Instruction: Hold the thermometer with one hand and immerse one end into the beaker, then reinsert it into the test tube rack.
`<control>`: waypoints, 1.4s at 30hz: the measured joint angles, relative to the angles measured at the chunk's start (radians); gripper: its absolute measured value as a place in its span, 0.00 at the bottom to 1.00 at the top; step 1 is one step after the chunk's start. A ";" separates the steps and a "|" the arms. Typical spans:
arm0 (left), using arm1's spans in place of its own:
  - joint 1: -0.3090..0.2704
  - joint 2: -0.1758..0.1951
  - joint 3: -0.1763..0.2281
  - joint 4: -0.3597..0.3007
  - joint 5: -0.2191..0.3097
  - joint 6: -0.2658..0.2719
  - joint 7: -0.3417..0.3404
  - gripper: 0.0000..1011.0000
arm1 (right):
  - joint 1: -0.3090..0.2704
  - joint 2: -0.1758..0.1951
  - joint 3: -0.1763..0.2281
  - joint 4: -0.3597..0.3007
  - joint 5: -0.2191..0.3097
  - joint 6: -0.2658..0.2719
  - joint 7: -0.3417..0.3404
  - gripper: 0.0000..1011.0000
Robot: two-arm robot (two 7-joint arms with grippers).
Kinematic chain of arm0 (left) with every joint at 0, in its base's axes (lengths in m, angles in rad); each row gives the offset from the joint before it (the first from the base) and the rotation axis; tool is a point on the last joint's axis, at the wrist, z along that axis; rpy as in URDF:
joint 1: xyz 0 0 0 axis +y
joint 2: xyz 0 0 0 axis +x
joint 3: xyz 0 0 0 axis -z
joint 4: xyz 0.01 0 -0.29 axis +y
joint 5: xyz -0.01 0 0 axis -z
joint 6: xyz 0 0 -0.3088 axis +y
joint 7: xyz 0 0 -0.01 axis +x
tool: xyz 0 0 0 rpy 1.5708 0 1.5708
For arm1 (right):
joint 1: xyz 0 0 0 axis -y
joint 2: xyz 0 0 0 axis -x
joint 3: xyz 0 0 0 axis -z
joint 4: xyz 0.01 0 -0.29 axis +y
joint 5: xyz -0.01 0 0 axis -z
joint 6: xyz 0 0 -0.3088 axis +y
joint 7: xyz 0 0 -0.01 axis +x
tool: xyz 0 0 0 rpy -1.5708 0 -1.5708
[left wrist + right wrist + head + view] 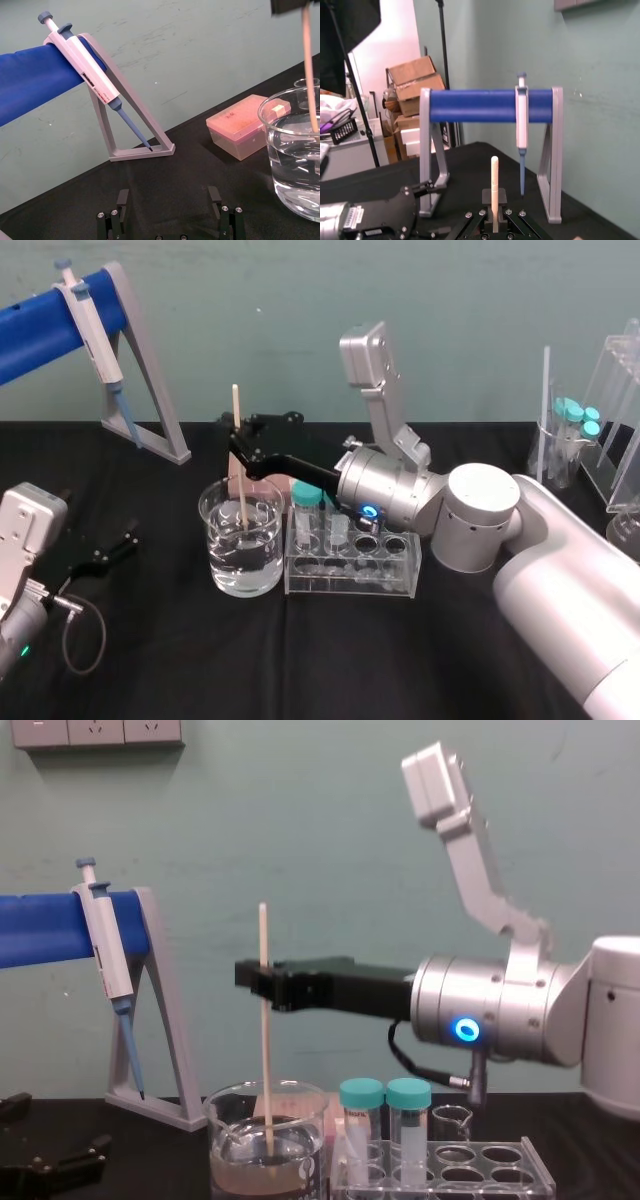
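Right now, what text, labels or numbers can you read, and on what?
No text is legible.
The pipette: dark label, print too small to read.
The capped tubes: white labels, blurred.
The beaker: white marking patch, nothing readable.

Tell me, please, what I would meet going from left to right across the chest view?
Left end effector, open → pipette → thermometer, dipped in the beaker and gripped by the right end effector → teal-capped tubes → tiny beaker.
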 joint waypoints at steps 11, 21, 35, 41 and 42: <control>0.000 0.000 0.000 0.000 0.000 0.000 0.000 0.99 | -0.009 0.051 0.023 -0.154 0.024 0.010 0.000 0.05; 0.000 0.000 0.000 0.000 0.000 0.000 0.000 0.99 | -0.013 0.123 0.076 -0.280 0.039 0.011 -0.050 0.05; 0.000 0.000 0.000 0.000 0.000 0.000 0.000 0.99 | -0.124 0.260 0.212 -0.404 0.000 0.040 -0.198 0.05; 0.000 0.000 0.000 0.000 0.000 0.000 0.000 0.99 | -0.179 0.275 0.246 -0.412 -0.013 0.059 -0.225 0.05; 0.000 0.000 0.000 0.000 0.000 0.000 0.000 0.99 | -0.185 0.275 0.249 -0.411 -0.013 0.062 -0.226 0.05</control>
